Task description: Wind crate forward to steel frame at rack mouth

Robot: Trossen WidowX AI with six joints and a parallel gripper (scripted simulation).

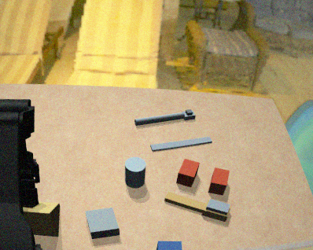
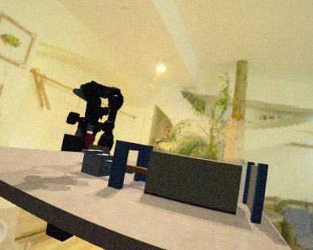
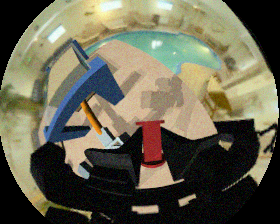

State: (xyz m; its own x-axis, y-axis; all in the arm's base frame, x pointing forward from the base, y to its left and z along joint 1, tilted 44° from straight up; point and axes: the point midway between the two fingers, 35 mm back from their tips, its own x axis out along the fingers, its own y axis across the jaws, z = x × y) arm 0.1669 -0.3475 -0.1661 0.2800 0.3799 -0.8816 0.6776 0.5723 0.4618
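Pinkish-tan bench [image 1: 88, 140] [image 2: 100, 199] [image 3: 175, 107], with the dark guard panel [image 2: 192, 183] set in from its edge. Blue frame [image 2: 115, 167] [image 3: 70, 102] has open space between its legs, orange strap [image 2: 137, 169] [image 3: 91, 117] running through. Can't make out the crate itself. Gripper's [image 2: 90, 140] [image 3: 152, 145] mostly closed, clamped on a red grip [image 2: 89, 141] [image 3: 152, 141].

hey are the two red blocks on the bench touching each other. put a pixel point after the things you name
Apart. The top view shows bare bench between the left red block [image 1: 188, 172] and the right red block [image 1: 219, 180].

Two blocks [image 1: 188, 172] between bar [image 1: 181, 144] and strip [image 1: 186, 203], cylinder [image 1: 135, 173] to their left, on the bench [image 1: 84, 140] [image 2: 108, 204] [image 3: 142, 60]
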